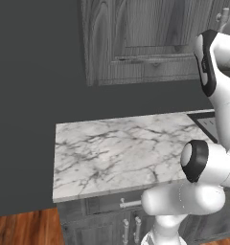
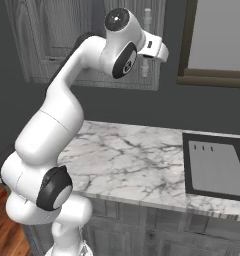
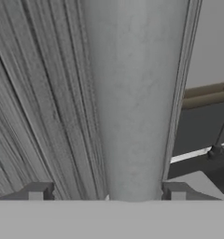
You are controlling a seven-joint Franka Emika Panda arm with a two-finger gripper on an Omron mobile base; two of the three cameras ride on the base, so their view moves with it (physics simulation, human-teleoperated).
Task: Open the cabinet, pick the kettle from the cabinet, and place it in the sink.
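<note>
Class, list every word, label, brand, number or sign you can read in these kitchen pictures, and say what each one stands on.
None: no readable text on the cabinet, its handle, the counter, the sink or the robot arm.
Three small dark marks on the sink's grey panel are too small to read.

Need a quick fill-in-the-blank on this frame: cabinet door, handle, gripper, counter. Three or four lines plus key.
1. The cabinet door is ____.
2. In the hand view the bar handle runs between the two ____ of the gripper.
3. The countertop has a white ____ pattern with grey veins.
4. In the right base view the sink lies at the ____ end of the countertop.

Missing words: closed; fingertips; marble; right
</note>
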